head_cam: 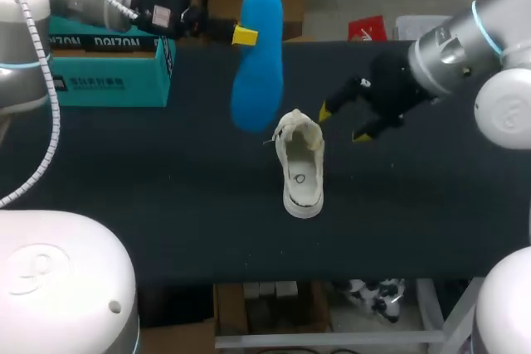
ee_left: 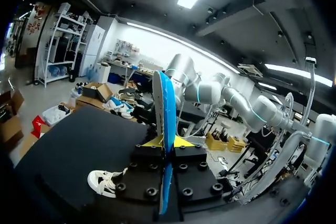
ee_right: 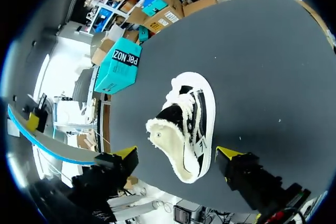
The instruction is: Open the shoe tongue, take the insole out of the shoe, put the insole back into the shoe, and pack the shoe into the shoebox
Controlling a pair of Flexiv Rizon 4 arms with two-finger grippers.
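1. Our left gripper pinches the blue insole aloft, just behind the white shoe on the table.
2. Our right gripper hangs spread beside the shoe.
3. The insole seems light and floppy; we'd grip it mid-length.

- 1 shoe, white w/ black sides.
- 1 insole, blue.
- 1 shoebox, teal.
- 1 table, dark top.
- 2 grippers, 1 per side: left gripper, right gripper.
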